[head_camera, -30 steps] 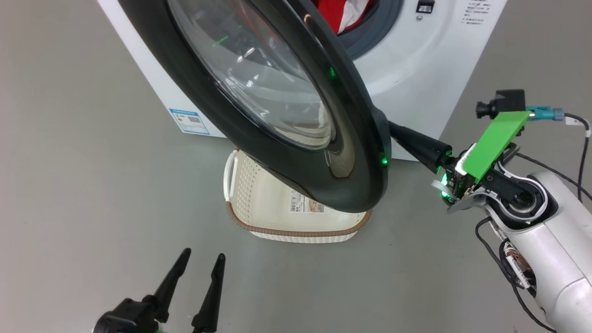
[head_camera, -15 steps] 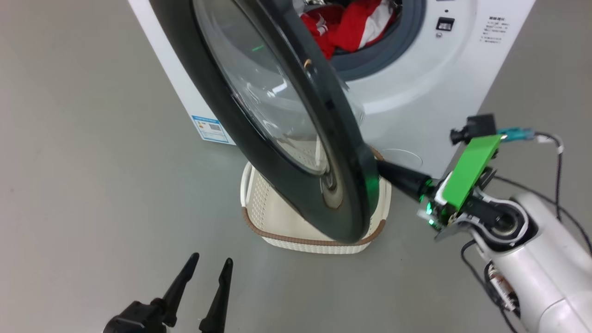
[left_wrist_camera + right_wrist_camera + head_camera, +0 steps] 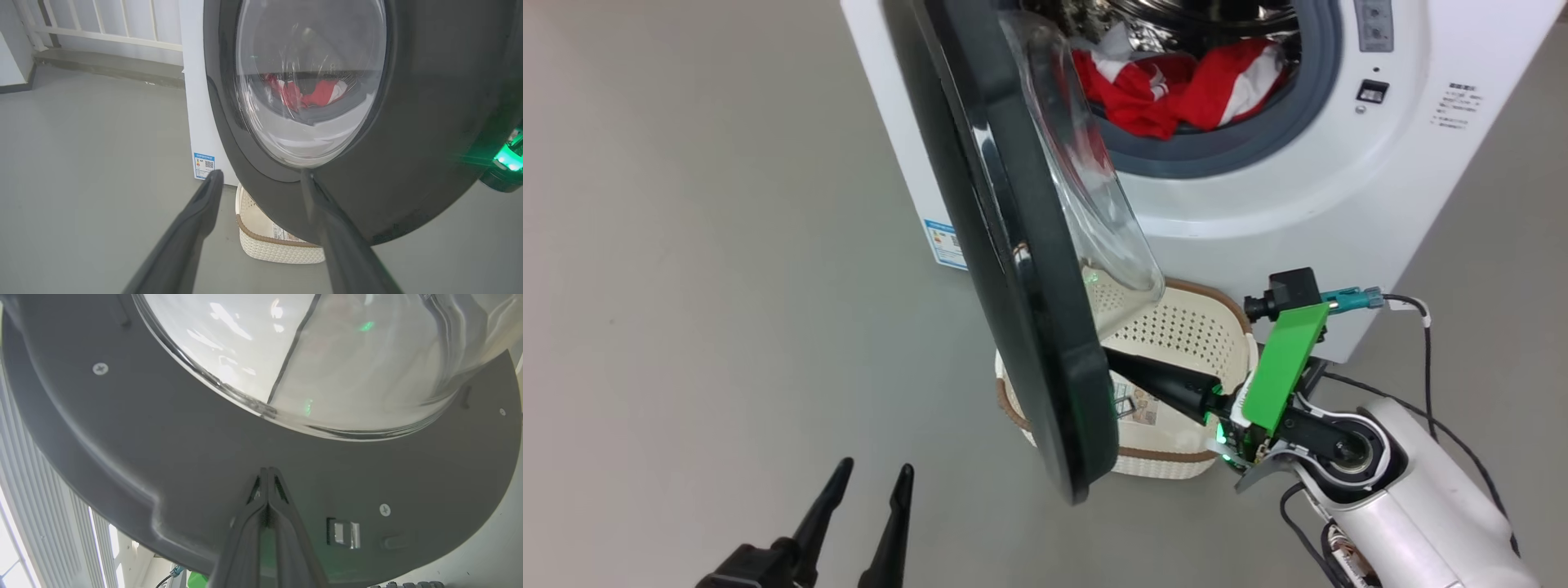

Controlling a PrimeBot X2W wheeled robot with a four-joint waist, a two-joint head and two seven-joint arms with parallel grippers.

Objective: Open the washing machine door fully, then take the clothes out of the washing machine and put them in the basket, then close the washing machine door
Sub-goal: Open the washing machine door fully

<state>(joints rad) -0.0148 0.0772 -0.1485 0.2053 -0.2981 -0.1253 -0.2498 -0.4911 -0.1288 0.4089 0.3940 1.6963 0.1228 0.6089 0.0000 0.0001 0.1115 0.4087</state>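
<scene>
One washing machine [image 3: 1339, 212], one door [image 3: 1037, 343] and one basket [image 3: 1184, 322] are counted, with a left gripper [image 3: 876, 465] and a right gripper [image 3: 267, 470]; the clothes [image 3: 1168, 90] cannot be numbered.

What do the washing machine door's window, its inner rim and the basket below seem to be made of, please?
Window: probably glass, clear and glossy, with sharp highlights on its bulge.
Inner rim: likely moulded plastic, matte dark grey, with screw heads set in it.
Basket: seemingly cream plastic, punched in regular rows; its brown rim looks woven, perhaps moulded imitation.
</scene>
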